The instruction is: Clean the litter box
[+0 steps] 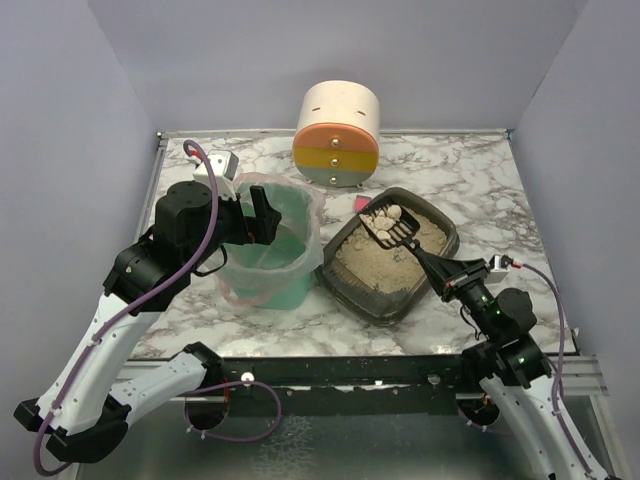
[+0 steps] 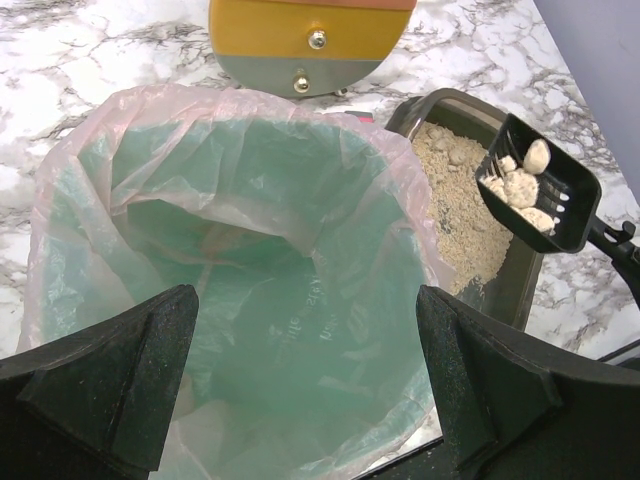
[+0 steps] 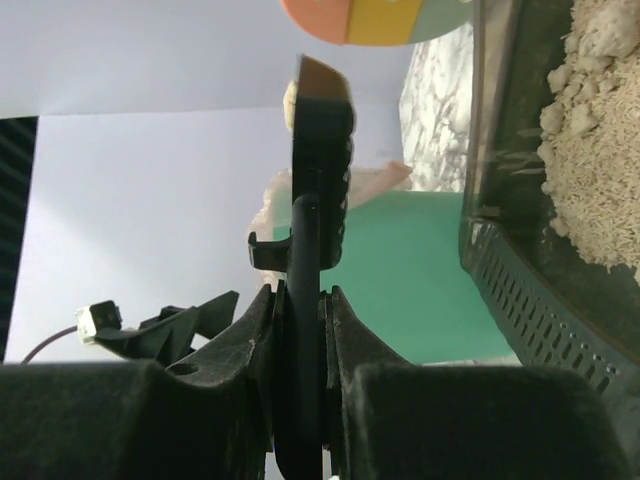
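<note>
Your right gripper (image 1: 447, 272) is clamped shut on the handle of a black slotted scoop (image 1: 392, 228). In the right wrist view the two fingers (image 3: 345, 330) press the handle from both sides, with the scoop (image 3: 320, 150) seen edge-on. The scoop head carries several pale clumps (image 2: 520, 185) and sits over the far left corner of the litter box (image 1: 372, 300), apparently lifted off the litter.

The litter box is a shallow dark grey tray with rounded corners. It lies on the marble surface (image 1: 480, 180) right of centre, turned at an angle, with beige sandy litter (image 1: 365, 262) inside. Its left near edge is just beside the green bin (image 1: 275, 270); you cannot tell from these views whether they touch.

Your left gripper (image 1: 262, 212) hangs over the green bin with its fingers spread wide and nothing between them. From its wrist camera you look at a slant between the fingers (image 2: 130, 370) into the bin's clear bag liner (image 2: 250, 230), whose pinkish rim folds over the edge.

Behind both containers a cream, orange and yellow cylinder (image 1: 337, 135) lies on its side at the far edge of the surface.
</note>
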